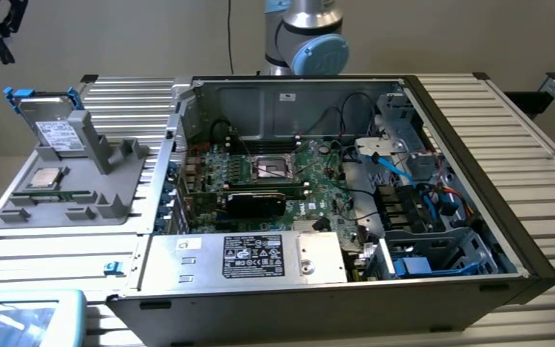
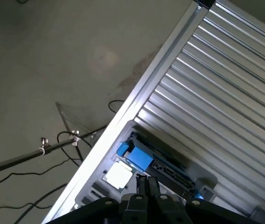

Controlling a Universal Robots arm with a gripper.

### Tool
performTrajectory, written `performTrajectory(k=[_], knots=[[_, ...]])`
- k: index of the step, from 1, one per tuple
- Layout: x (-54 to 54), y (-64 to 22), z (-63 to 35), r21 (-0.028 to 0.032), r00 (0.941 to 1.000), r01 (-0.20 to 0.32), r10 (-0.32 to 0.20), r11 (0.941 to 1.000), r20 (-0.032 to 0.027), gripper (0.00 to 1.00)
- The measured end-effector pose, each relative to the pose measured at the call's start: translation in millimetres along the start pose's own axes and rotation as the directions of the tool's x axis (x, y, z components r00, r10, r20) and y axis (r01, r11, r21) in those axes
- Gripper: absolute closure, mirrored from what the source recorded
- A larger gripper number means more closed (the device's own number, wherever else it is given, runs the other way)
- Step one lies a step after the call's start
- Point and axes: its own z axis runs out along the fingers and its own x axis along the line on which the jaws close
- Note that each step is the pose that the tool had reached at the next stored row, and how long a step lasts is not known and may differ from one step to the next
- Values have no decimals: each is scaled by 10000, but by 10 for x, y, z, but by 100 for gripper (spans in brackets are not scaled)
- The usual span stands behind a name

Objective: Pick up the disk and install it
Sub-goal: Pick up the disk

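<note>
**Figure.** The gripper [image 2: 146, 183] was recorded with its fingers pressed together and nothing held between them. It was poised high above the corner of the table [image 1: 509, 130] on the exterior view's left. Directly beneath it, the disk [image 1: 54, 124] was stood on edge and leaned back in a grey holder [image 1: 89, 155]. Its white label was turned outward and its blue bracket was uppermost.

The disk was judged stiff, fairly dense for its size, smooth on its metal faces, and sensitive to knocks. The plastic bracket was judged the weaker part. A hold across the two flat faces at the exposed upper end was considered soundest.

A small square chip [image 1: 46, 177] was laid flat on the same holder, just beside the disk. An open computer case [image 1: 470, 238] was placed at the middle of the ribbed metal table, with a silver box [image 1: 258, 256] at its near side. Beyond the table edge, a grey floor [image 2: 39, 56] crossed by loose cables [image 2: 11, 175] was seen.
</note>
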Motion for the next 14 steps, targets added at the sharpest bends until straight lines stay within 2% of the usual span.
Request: performTrajectory(k=[3, 6, 10, 14], knots=[[0, 0, 1, 22, 9985, 545, -545, 9985, -15, 89], [0, 0, 1, 42, 9941, 1081, -1081, 9941, -32, 89], [0, 0, 2, 71, 9836, 1803, -1803, 9836, -53, 89], [0, 0, 3, 96, 9677, 2520, -2519, 9677, -77, 89]])
